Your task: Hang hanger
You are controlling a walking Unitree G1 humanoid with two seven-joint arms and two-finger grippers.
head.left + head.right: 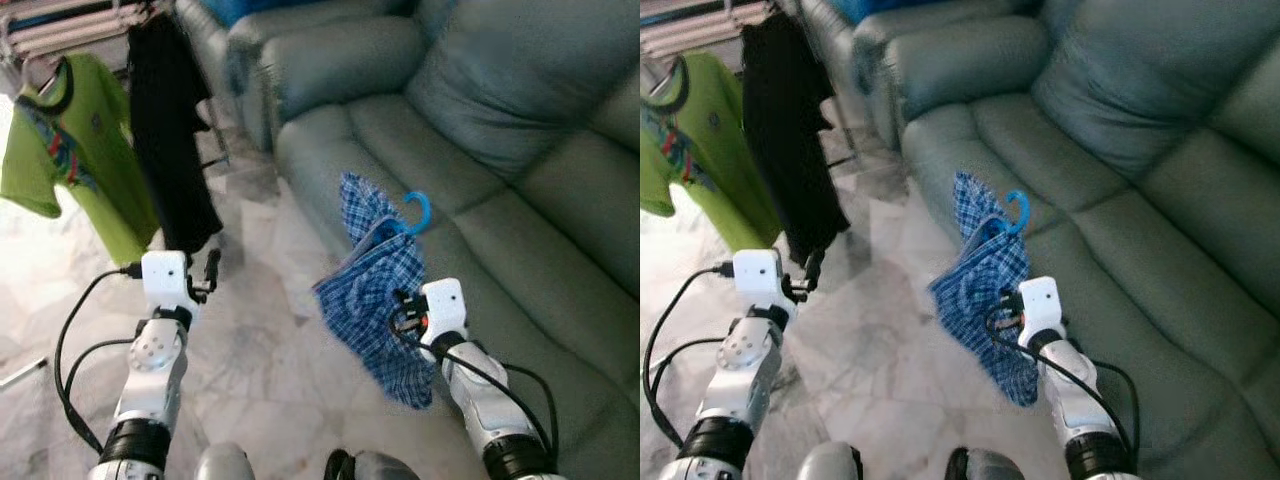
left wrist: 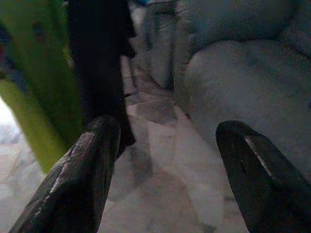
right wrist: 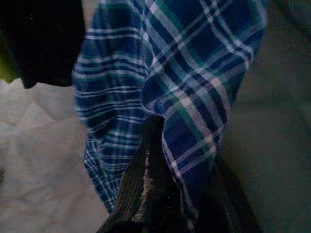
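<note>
A blue plaid shirt [image 1: 375,285] hangs on a blue plastic hanger whose hook [image 1: 418,210] sticks up above the cloth. My right gripper [image 1: 403,312] holds it up in front of the sofa, shut on the shirt's fabric; in the right wrist view the plaid cloth [image 3: 184,82] drapes over one black finger [image 3: 146,184]. At my left, the left gripper [image 1: 207,272] stands open and holds nothing, its two fingers [image 2: 82,170] wide apart and pointing toward the hanging clothes.
A drying rack [image 1: 60,25] at the top left carries a green T-shirt [image 1: 70,150] and a black garment [image 1: 170,140]. A large grey-green sofa [image 1: 480,130] takes up the right side. Pale marble floor [image 1: 260,350] lies between the rack and the sofa.
</note>
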